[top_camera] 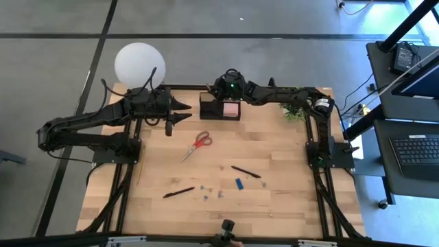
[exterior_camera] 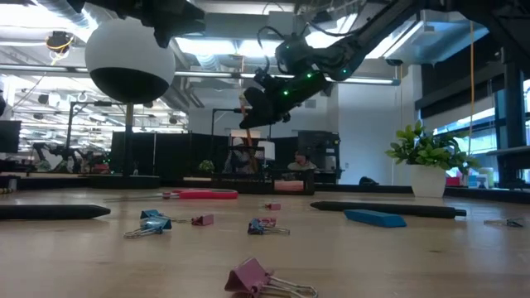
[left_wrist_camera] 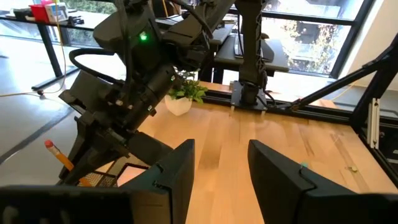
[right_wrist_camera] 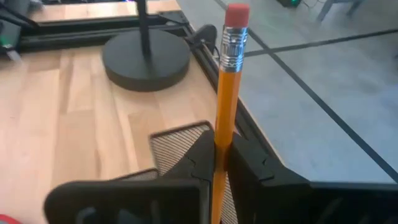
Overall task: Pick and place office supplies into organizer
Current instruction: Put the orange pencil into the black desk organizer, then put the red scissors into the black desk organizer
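My right gripper [top_camera: 218, 92] hangs over the black mesh organizer [top_camera: 219, 108] at the table's far edge, shut on a yellow pencil [right_wrist_camera: 225, 93] whose red eraser [right_wrist_camera: 237, 15] points up. A pink sticky-note pad [top_camera: 232, 110] sits in the organizer. My left gripper [top_camera: 184, 111] waits open just left of the organizer, above the table. Lying flat on the table are red-handled scissors [top_camera: 199, 143], two black pens [top_camera: 245, 171] [top_camera: 178, 193], a small blue block [top_camera: 239, 183] and small clips [top_camera: 206, 189]. My right gripper pinches the pencil's shaft [right_wrist_camera: 219, 140] between its two fingers [right_wrist_camera: 196, 165], which lie across it. The fingers come from the table's right, slanting down. The pencil leans strongly toward the table's far side over the organizer's mesh wall [right_wrist_camera: 180, 140], eraser end up; its lower end is hidden behind the fingers.
A lamp with a round black base [right_wrist_camera: 146, 56] and white globe [top_camera: 139, 65] stands at the far left corner, close to the organizer. A potted plant [top_camera: 295, 113] sits right of the organizer, under the right arm. Clips [exterior_camera: 269, 281] lie toward the near edge.
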